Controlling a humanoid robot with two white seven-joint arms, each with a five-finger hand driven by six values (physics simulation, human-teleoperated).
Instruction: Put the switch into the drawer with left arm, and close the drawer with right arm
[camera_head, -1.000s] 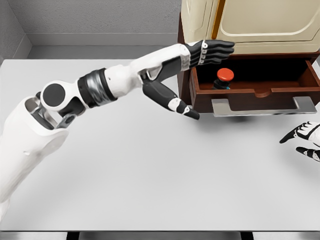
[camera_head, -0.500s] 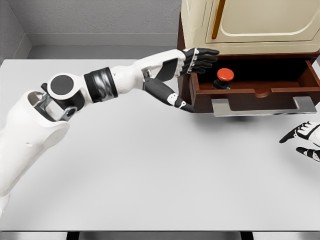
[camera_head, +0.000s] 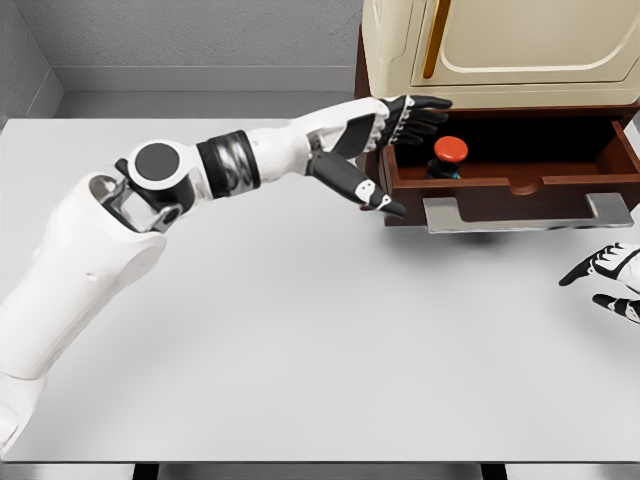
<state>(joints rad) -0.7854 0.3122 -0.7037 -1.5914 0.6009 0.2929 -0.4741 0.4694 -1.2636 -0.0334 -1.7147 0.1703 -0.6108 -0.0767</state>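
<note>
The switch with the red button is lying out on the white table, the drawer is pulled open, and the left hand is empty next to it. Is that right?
Not quite. The head view shows the switch sitting inside the open drawer, not out on the table. The rest holds: the drawer is pulled open, and the left hand is empty, fingers spread, at the drawer's left end.
</note>
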